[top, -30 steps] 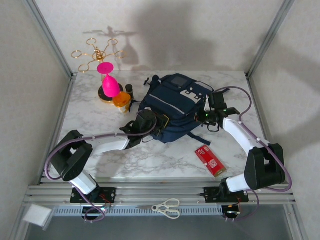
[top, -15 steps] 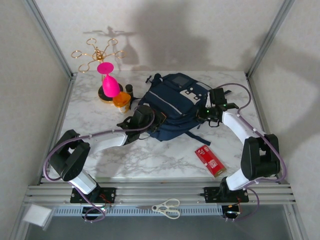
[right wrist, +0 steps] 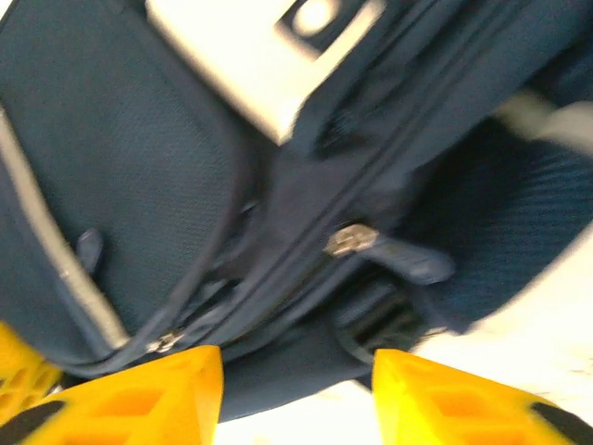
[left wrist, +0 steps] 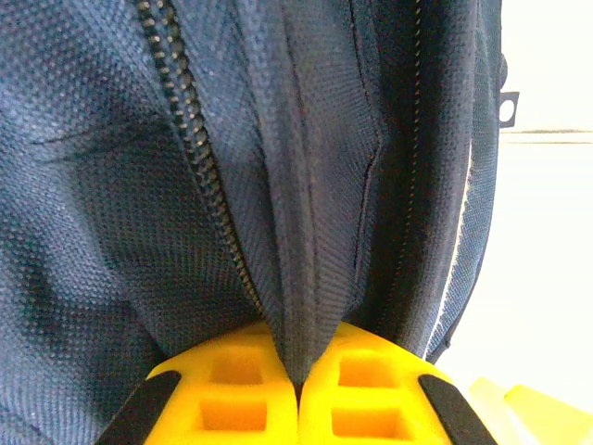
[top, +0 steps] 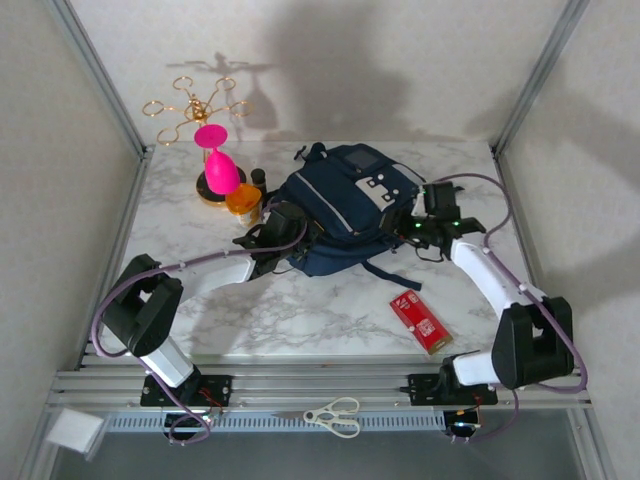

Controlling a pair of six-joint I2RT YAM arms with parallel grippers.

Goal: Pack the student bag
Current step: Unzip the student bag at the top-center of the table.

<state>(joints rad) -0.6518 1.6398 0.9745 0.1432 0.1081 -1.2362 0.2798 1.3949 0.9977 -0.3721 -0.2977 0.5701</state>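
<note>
The student bag (top: 345,205), navy with white front patches, lies in the middle of the marble table. At the bag's left side my left gripper (top: 283,228) is shut on a fold of the bag's fabric (left wrist: 310,232) beside a zip; the yellow fingers (left wrist: 232,399) pinch it from both sides. My right gripper (top: 412,228) stands at the bag's right edge, its jaws open. In the right wrist view the yellow fingertips (right wrist: 148,394) are apart, nothing between them, with the bag's zip pull (right wrist: 350,239) and a black buckle (right wrist: 384,324) just ahead.
A red packet (top: 420,322) lies near the front right. A pink glass (top: 219,165), an orange bottle (top: 243,203) and a small dark bottle (top: 259,179) stand at the back left by a gold rack (top: 190,108). Scissors (top: 335,415) lie on the front rail.
My right gripper has opened and let go of the bag. The bag has shifted towards the back and left with my left gripper still holding it.
</note>
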